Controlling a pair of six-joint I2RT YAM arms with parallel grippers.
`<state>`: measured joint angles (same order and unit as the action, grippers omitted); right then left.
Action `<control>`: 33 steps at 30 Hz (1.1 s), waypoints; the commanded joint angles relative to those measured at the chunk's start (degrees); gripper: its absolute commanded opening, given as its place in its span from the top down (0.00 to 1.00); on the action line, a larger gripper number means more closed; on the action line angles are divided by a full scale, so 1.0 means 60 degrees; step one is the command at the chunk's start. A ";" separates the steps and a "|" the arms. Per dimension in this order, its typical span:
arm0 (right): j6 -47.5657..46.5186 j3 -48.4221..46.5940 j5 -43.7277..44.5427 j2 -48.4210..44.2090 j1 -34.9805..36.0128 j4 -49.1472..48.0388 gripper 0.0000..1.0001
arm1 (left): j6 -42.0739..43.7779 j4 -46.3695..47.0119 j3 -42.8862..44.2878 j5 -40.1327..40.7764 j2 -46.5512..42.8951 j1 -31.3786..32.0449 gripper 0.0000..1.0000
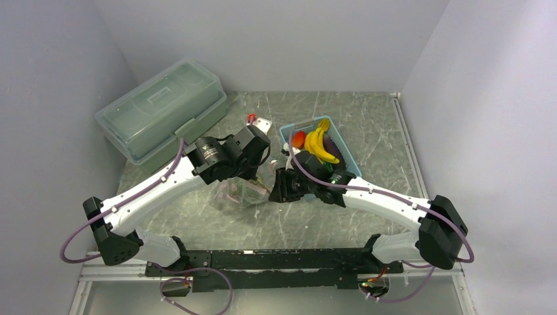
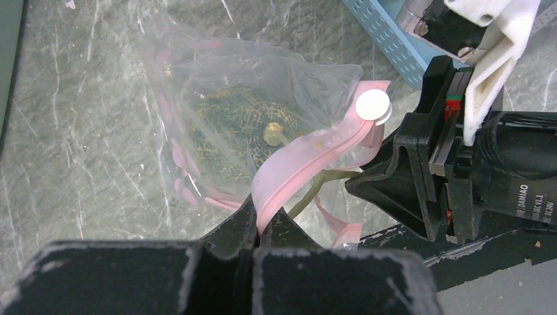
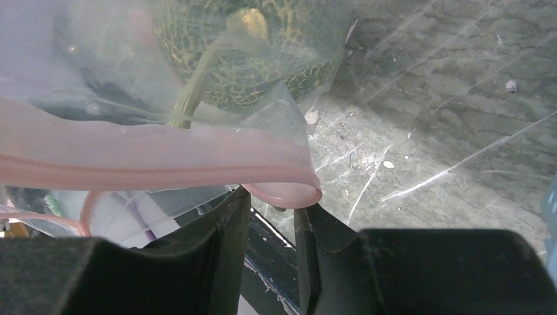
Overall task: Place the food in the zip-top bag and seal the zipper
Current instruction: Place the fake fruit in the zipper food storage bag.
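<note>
**A:** Where is the zip-top bag?

**B:** In the middle of the top view, crumpled on the table between the ends of the two arms. The dull-green lump is inside it, showing through the clear plastic in both wrist views.

**A:** And the rest of the food?

**B:** The bananas and a red-orange piece lie in the light-blue basket, just right of centre and up from the bag. The lidded box stands at the upper left, well apart from all this.

**A:** What does the left gripper have?

**B:** Its jaws are pressed together on the zipper at the bottom centre of its own view. The pink strip rises from the pinch and curves toward the upper right. It ends at a white round tab.

**A:** Is the bag's mouth sealed?

**B:** No. The strip stands away from the other edge and the mouth gapes.

**A:** And the right gripper?

**B:** Its jaws stand a narrow way apart at the bottom of its view. A folded end of the strip sits right at the fingertips. I cannot tell whether the strip is pinched or only resting there. In the left wrist view the same gripper comes in from the right, its tips just beside the strip.
</note>
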<state>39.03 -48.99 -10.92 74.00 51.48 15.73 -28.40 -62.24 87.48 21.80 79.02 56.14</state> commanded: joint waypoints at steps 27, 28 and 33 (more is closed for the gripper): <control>-0.0667 -0.1258 0.0254 -0.1644 0.0208 0.1109 1.00 | 0.0008 0.0092 0.0070 -0.0393 0.0020 0.0034 1.00; -0.0618 -0.1412 0.0260 -0.1655 0.0197 0.1196 1.00 | 0.0040 0.0116 0.0012 -0.0396 0.0007 0.0033 1.00; -0.0557 -0.2383 0.0307 -0.1363 0.0194 0.1854 1.00 | 0.0208 0.0346 -0.0294 -0.0572 -0.0141 0.0033 1.00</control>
<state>36.18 -57.78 -10.26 65.58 52.60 24.43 -28.10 -61.82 86.98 19.79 79.02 56.14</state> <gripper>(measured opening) 0.029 0.008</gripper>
